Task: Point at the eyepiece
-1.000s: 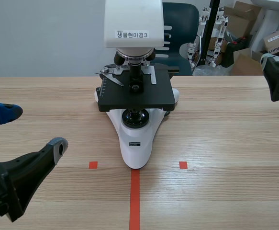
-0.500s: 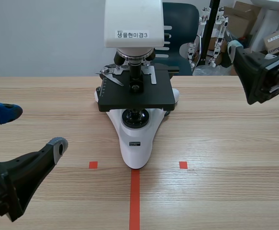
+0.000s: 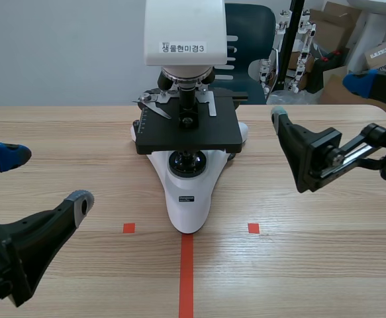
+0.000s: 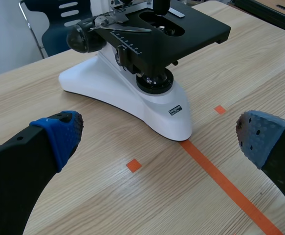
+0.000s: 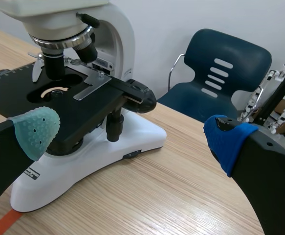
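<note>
Approach step: your right gripper (image 3: 318, 98), jaws open like the left gripper (image 3: 46, 179), flanks the white-and-black microscope (image 3: 189, 192). Aim higher; the eyepiece is probably above view.

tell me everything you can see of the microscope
White microscope standing upright on the wooden table, its base nose meeting the orange-red tape line. A black stage with a metal slide clip sits under the objective lenses; a black focus knob sticks out at the side. The white head bears a printed label; its top is cut off from view. Only the table touches it.
</note>
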Controlling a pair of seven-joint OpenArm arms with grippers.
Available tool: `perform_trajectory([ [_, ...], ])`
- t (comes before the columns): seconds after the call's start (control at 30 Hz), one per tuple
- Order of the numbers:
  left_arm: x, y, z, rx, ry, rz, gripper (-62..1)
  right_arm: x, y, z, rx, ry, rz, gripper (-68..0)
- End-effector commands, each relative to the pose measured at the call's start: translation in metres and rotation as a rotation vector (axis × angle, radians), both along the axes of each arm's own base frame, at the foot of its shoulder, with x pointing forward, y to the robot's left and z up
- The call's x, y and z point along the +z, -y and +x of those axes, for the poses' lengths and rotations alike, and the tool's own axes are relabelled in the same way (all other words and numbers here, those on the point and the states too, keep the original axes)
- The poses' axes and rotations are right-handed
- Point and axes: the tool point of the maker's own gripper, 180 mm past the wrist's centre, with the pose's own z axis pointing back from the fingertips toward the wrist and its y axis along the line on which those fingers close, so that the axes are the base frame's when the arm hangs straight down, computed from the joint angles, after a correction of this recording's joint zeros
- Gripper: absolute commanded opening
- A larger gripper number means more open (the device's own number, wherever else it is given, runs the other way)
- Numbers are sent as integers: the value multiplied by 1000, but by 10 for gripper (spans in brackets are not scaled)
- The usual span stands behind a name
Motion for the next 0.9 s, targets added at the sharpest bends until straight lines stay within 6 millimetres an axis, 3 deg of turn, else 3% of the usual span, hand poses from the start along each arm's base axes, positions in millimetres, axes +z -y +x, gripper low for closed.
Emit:
perform_trajectory([
  [0.0, 8, 4, 1, -4, 21, -22, 14, 21, -10, -5, 33, 51, 17, 4],
  [0.2, 8, 4, 1, -4, 21, -22, 14, 29, -17, -11, 48, 55, 18, 4],
  [0.87, 8, 4, 1, -4, 22, -22, 14, 14, 10, -6, -104, 11, -34, 4],
])
